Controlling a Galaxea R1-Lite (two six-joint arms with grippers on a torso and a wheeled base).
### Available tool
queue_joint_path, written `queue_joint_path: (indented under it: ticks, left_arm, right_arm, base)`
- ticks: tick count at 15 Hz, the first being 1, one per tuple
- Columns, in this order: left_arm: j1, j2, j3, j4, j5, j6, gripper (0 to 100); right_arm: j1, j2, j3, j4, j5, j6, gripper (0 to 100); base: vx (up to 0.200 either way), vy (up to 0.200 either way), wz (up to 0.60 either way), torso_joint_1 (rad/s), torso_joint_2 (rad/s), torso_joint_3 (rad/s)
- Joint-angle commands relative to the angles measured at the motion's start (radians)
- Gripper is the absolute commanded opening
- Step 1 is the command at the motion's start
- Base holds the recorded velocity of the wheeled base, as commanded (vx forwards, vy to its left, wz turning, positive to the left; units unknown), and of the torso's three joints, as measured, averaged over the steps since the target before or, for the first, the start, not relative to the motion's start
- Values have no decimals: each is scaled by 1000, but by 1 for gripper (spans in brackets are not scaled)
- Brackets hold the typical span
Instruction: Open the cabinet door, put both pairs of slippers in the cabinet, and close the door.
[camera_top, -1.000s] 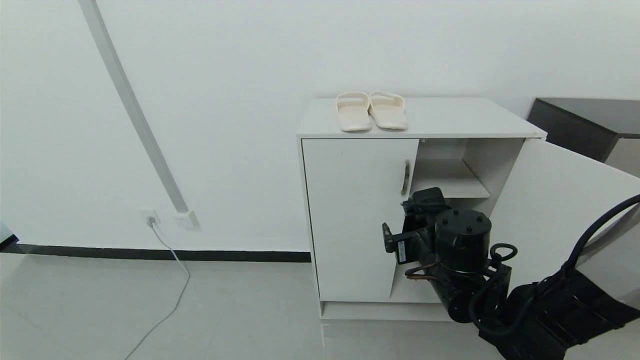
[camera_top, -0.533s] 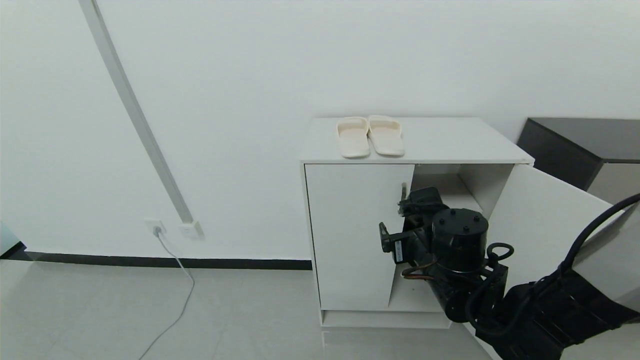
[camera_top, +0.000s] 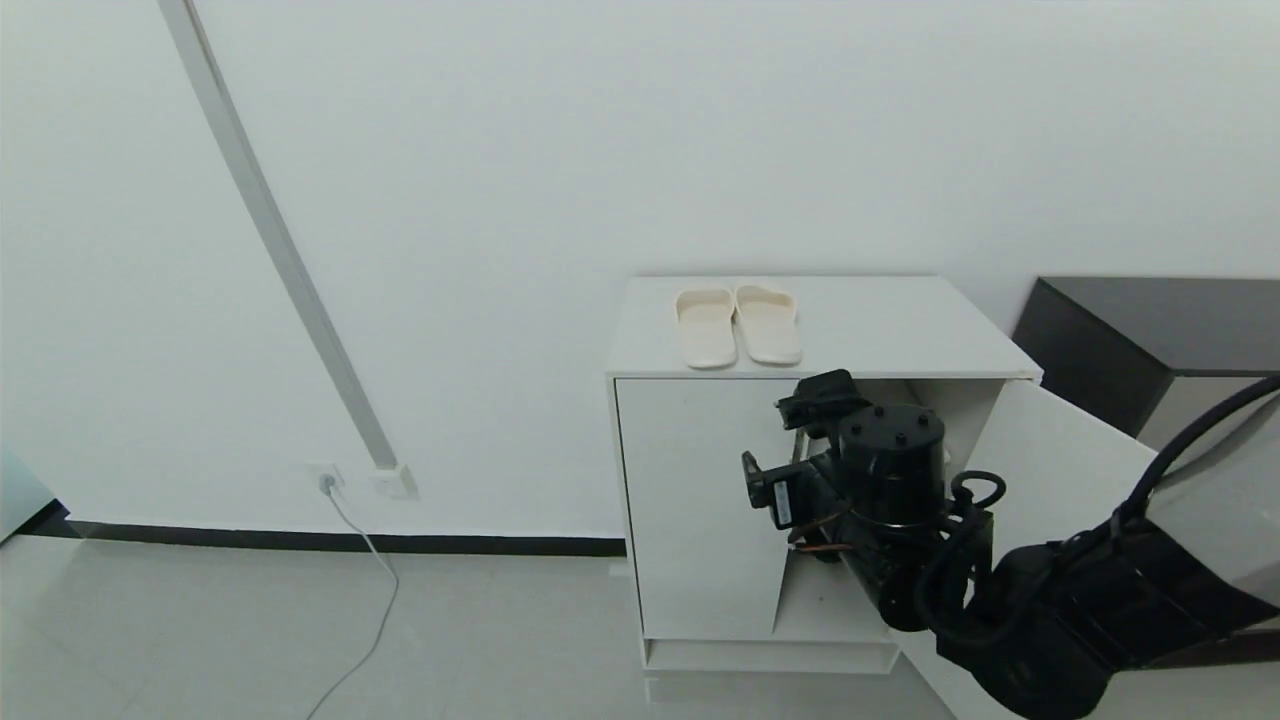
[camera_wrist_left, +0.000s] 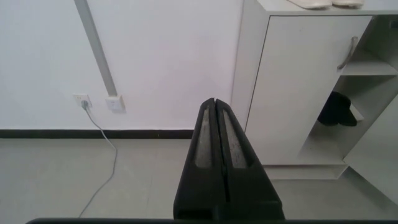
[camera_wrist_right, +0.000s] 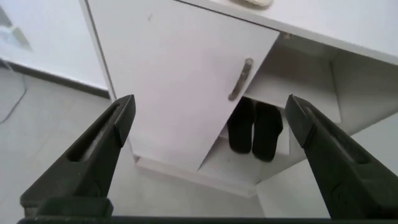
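A cream pair of slippers (camera_top: 738, 326) lies on top of the white cabinet (camera_top: 880, 320). Its right door (camera_top: 1040, 470) stands wide open and its left door (camera_top: 700, 500), with a metal handle (camera_wrist_right: 240, 79), is closed. A black pair of slippers (camera_wrist_right: 255, 127) rests on the lower shelf inside, also seen as the black pair (camera_wrist_left: 339, 109) from the left wrist. My right gripper (camera_wrist_right: 209, 102) is open and empty, held in front of the opening near the cabinet's top edge (camera_top: 812, 398). My left gripper (camera_wrist_left: 214, 106) is shut, empty, and held off to the cabinet's left over the floor.
A dark low cabinet (camera_top: 1150, 330) stands right of the open door. A wall socket with a trailing cable (camera_top: 325, 482) and a grey conduit (camera_top: 270, 230) are on the wall to the left. The tiled floor (camera_top: 300, 630) left of the cabinet is open.
The head camera has shifted, so the cabinet sits lower and smaller in the picture. Against the cabinet, my right gripper has risen from handle height to the top of the opening.
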Motion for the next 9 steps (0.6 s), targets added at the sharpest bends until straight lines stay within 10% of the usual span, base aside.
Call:
queue_joint_path:
  ticks: [1, 6, 9]
  left_arm:
    - [-1, 1, 0, 1, 1, -1, 0]
    - [-1, 1, 0, 1, 1, -1, 0]
    - [0, 1, 0, 1, -1, -1, 0]
  right_arm:
    - [6, -34, -137, 178, 2, 98, 100]
    - [12, -51, -223, 318, -10, 201, 100]
    - [12, -47, -222, 316, -10, 201, 100]
  base:
    - [0, 0, 0, 227, -505, -281]
    - [0, 0, 0, 62, -150, -78]
    - [200, 0, 0, 2, -1, 2]
